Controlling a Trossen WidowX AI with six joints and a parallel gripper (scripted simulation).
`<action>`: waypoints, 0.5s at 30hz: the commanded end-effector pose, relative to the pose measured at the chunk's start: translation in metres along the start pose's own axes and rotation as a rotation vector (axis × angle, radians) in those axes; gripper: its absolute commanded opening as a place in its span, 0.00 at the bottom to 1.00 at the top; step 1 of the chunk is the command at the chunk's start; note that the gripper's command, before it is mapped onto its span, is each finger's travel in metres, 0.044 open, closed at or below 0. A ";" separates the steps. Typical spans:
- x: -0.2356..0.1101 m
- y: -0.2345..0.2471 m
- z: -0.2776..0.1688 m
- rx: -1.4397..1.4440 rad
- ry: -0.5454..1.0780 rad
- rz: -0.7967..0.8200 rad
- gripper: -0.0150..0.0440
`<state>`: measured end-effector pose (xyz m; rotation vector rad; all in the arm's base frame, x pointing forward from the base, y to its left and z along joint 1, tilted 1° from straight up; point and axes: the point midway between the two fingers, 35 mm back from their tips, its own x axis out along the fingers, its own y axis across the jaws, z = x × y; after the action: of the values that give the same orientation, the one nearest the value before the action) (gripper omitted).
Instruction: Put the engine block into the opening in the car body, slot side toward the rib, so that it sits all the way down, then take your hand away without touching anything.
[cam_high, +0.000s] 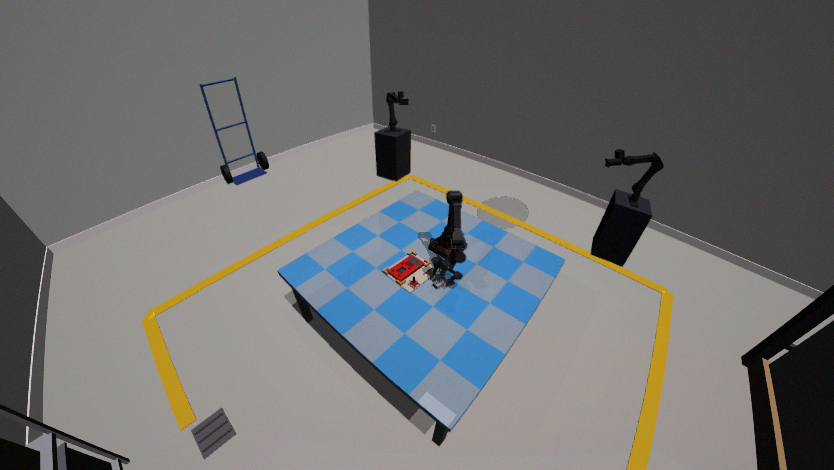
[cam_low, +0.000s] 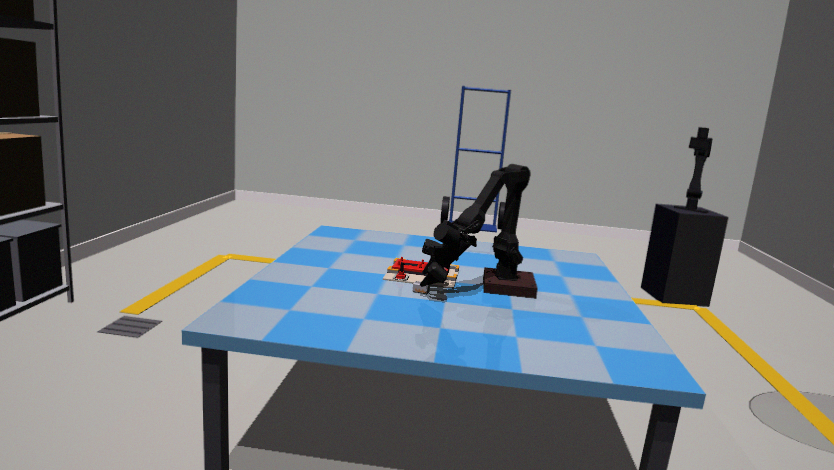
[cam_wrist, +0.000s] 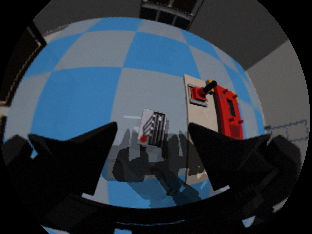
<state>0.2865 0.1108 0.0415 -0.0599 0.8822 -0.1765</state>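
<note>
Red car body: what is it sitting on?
The red car body lies on a pale base plate. Whatever is beneath that plate is covered.

A square tabletop (cam_low: 326, 335) with a checker pattern of blue and pale grey squares is carried by dark legs. Near its middle, a flat beige base plate (cam_high: 401, 282) with the red car body (cam_high: 405, 267) is laid. Just beside the plate, a small grey engine block (cam_wrist: 152, 128) is seen on the tabletop. Behind these, the dark brown base (cam_low: 525, 287) of the black arm is placed.
</note>
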 end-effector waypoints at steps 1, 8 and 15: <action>0.001 0.001 0.001 -0.121 0.029 0.007 1.00; 0.003 0.002 0.003 -0.359 0.078 0.024 1.00; 0.005 0.002 0.005 -0.593 0.123 0.054 1.00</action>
<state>0.2930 0.1112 0.0415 -0.5068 1.0132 0.0819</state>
